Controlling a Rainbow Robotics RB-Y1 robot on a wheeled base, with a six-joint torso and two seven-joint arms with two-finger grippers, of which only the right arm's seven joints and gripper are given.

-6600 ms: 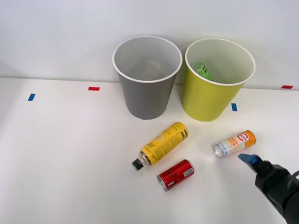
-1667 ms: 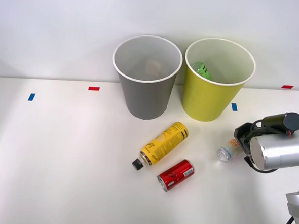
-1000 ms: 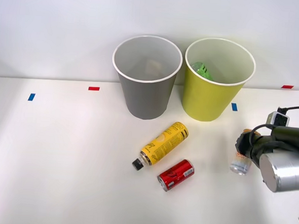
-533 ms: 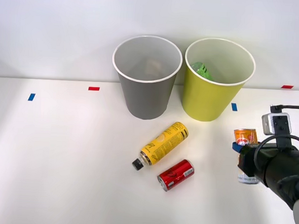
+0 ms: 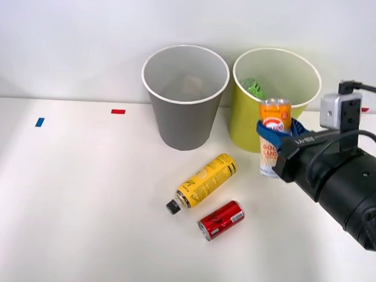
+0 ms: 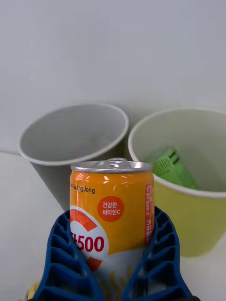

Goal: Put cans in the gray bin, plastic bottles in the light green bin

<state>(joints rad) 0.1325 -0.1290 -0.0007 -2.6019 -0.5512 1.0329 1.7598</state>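
Note:
My right gripper [image 5: 276, 130] is shut on the orange-and-white can [image 5: 272, 146], holding it upright in the air in front of the light green bin [image 5: 259, 126]. In the right wrist view the blue fingers [image 6: 61, 254] clasp the can [image 6: 111, 207] on both sides, with the gray bin [image 6: 70, 141] and the light green bin [image 6: 188, 207] behind it. A green plastic bottle [image 5: 254, 89] lies inside the light green bin. The gray bin [image 5: 182, 118] stands to its left. On the table lie the yellow black-capped bottle [image 5: 204, 182] and the red can [image 5: 221, 220].
Small red [image 5: 117, 111] and blue [image 5: 39, 121] tape marks dot the white table [image 5: 76, 198]. A plain white wall rises close behind the two bins.
The gripper picked the orange-and-white can up from the table at the right, turned it upright, then lifted it up and leftward toward the bins. Bottle and red can stayed put.

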